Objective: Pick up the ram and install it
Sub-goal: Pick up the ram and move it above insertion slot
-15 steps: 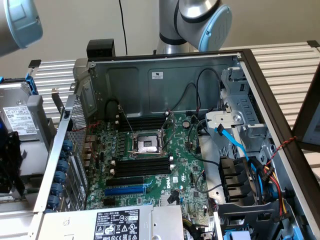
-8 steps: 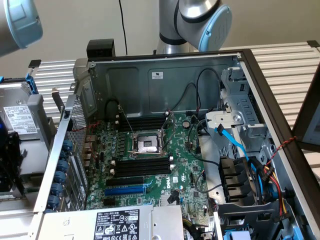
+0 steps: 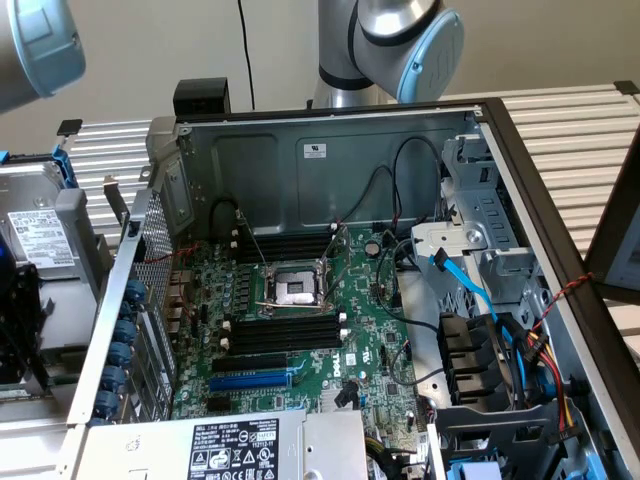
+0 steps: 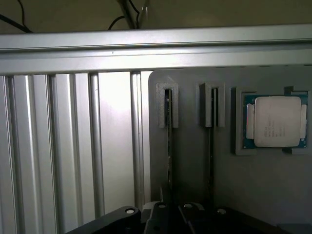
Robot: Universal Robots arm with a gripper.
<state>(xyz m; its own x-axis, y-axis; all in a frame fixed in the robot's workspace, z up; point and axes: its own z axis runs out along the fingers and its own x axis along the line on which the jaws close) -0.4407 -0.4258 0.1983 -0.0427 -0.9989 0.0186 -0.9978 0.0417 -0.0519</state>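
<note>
1. On the slatted metal table (image 3: 560, 120), an open PC case (image 3: 300, 160) lay w/ its inside facing up.
2. A grey arm (image 3: 400, 40) w/ blue caps stood behind the case's far wall. Another blue-capped segment showed in the exterior view's upper left corner.
3. A green motherboard (image 3: 370, 340) covered the case floor, w/ the CPU socket (image 3: 297, 290) near its middle. Black memory slots (image 3: 285, 330) ran on both sides of the socket.
4. Per the wrist view, a grey holder plate (image 4: 195, 185) sat just beside bare table slats. It had two narrow slots and a square pocket.
5. A processor chip (image 4: 278, 121) sat in the pocket, silver lid up.
6. The ram (image 4: 169, 146) stood on edge in the slot nearest the slats, seen edge-on as a thin dark line. A second stick (image 4: 210, 151) stood in the neighbouring slot, btw the ram and the chip.
7. The end effector (image 4: 170, 207) was a dark mass at the ram's near end, and the ram's edge ran straight into it. Could not tell whether it was closed on the ram or standing apart.
</note>
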